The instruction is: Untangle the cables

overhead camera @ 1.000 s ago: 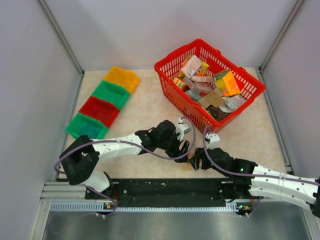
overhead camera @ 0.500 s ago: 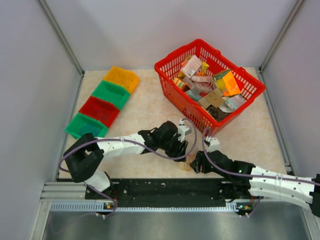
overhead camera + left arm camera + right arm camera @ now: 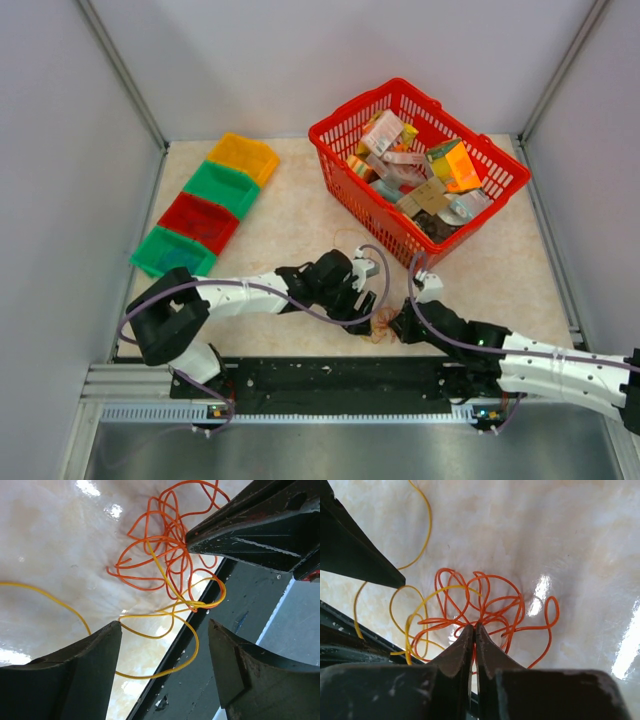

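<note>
**Desk:** What does the frame show?

**Photographer:** Two robot arms meet over a knot of cables (image 3: 378, 329) at the middle of the bench's (image 3: 300, 210) near edge. The right gripper (image 3: 472, 630) is pinched tight on the orange cable (image 3: 492, 615), in the thick of its loops. The left gripper (image 3: 165, 625) stands wide and grips nothing, with the yellow cable (image 3: 192, 602) lying in the gap between its fingers.

**Desk:** Which step is that?

**Photographer:** Parting the two colours, by my reading. Yellow threads through orange, and one yellow loop spills over the near edge onto the black rail (image 3: 340, 375).

**Desk:** And the next move?

**Photographer:** Probably the left gripper has to close on a yellow strand, then the arms draw apart slowly. The strands look thin and springy, so a sharp pull could cinch the knot.

**Desk:** Containers?

**Photographer:** A red basket (image 3: 372, 215) sits at the far right corner, heaped with boxes and packets (image 3: 420, 165). Four bins (image 3: 200, 222) run in a row along the left edge: orange, green, red, green. I cannot make out anything inside them from above. No cable shows in any container.
</note>
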`<state>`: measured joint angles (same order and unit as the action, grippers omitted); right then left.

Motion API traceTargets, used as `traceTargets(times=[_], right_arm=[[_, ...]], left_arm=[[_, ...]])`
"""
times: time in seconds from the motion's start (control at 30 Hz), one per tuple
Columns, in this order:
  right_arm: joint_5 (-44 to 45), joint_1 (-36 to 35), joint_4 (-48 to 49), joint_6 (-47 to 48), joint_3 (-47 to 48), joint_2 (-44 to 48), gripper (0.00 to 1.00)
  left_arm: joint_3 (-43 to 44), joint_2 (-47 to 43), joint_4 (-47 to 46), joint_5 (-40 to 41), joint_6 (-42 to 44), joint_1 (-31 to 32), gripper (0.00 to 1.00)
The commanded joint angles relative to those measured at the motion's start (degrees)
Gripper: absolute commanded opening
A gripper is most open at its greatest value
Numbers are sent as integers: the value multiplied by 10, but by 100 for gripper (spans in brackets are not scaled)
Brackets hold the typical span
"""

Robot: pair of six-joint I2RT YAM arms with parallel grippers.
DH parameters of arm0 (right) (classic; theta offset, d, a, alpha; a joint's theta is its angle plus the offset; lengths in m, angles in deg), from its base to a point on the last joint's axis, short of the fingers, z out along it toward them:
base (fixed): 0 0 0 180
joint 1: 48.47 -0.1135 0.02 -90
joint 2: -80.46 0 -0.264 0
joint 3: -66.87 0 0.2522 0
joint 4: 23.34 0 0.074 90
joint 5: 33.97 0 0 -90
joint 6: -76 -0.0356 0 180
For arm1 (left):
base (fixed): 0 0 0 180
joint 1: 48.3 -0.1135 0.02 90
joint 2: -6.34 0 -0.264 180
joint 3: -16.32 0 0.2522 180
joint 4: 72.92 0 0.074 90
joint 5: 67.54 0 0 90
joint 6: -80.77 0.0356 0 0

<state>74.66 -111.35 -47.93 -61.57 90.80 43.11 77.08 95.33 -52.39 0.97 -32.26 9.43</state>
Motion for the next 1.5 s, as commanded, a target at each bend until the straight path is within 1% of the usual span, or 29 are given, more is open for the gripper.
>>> traceTargets(times=[0.0, 0.03, 0.07, 0.13, 0.2, 0.27, 0.3, 0.37, 0.4, 0.43, 0.47, 0.5, 0.53, 0.67, 0.7, 0.77, 0.8, 0.83, 0.87, 0.9, 0.93, 1.0, 1.07, 1.1, 1.2, 1.33, 1.4, 1.43, 1.47], right_arm=[[27, -1, -9, 2, 31, 31, 0], [26, 0, -11, 2, 32, 40, 0], [26, 0, -13, 2, 32, 49, 0], [31, 0, -19, 3, 32, 67, 0], [42, -1, -32, 1, 31, 85, 0], [55, -1, -51, -7, 29, 101, 0], [65, -1, -61, -12, 27, 110, 0], [81, -1, -75, -21, 23, 129, 0], [84, -1, -80, -23, 20, 140, 0], [86, 0, -82, -24, 18, 148, 0], [85, -1, -82, -24, 15, 156, 0], [84, -1, -82, -24, 13, 160, 0], [84, -1, -82, -24, 13, 161, 3], [75, -1, -85, -26, 5, 152, 13], [73, -1, -85, -30, 3, 150, 17], [67, 0, -85, -36, -3, 145, 28], [64, -1, -83, -38, -5, 142, 31], [59, 0, -84, -39, -6, 138, 36], [55, 0, -83, -41, -7, 136, 39], [53, 0, -82, -41, -9, 132, 40], [48, -1, -78, -43, -10, 127, 45], [36, -1, -69, -42, -15, 116, 52], [28, 0, -56, -45, -21, 100, 53], [26, 0, -52, -51, -24, 92, 53], [18, 0, -32, -63, -37, 77, 48], [21, -1, -7, -69, -50, 74, 43], [31, 1, -2, -74, -52, 69, 38], [36, 1, -2, -76, -53, 67, 35], [46, 2, -2, -81, -53, 62, 27]], left_arm=[[-2, 0, -46, -20, -12, 10, 74], [0, 5, -47, -19, -12, 11, 73], [3, 8, -46, -17, -11, 12, 69], [7, 10, -40, -14, -11, 12, 58], [10, 9, -33, -11, -4, 12, 49], [9, 7, -23, -6, 3, 12, 43], [9, 7, -18, -3, 5, 12, 43], [5, 4, -10, -1, 7, 12, 46], [2, 2, -8, -1, 6, 12, 51], [-2, -1, -9, 0, 4, 12, 60], [-6, -8, -9, 2, 1, 12, 66], [-12, -14, -11, 3, -2, 12, 69], [-16, -21, -11, 6, -4, 13, 72], [-29, -32, -11, 9, -4, 15, 74], [-31, -31, -11, 10, -6, 15, 74], [-35, -28, -14, 8, -10, 19, 73], [-36, -24, -18, 7, -13, 22, 72], [-37, -21, -25, 6, -17, 24, 68], [-36, -17, -30, 4, -19, 28, 62], [-33, -13, -32, 3, -21, 29, 57], [-31, -8, -33, 2, -22, 34, 52], [-24, -2, -30, 6, -20, 37, 43], [-17, 0, -25, 7, -16, 39, 33], [-15, 0, -21, 8, -14, 39, 24], [-11, -15, -8, 18, -7, 41, 0], [5, -58, 28, 65, 12, 40, 0], [19, -89, 54, 94, 23, 41, 0], [27, -107, 67, 115, 26, 41, 0], [35, -122, 78, 131, 30, 40, 0]])
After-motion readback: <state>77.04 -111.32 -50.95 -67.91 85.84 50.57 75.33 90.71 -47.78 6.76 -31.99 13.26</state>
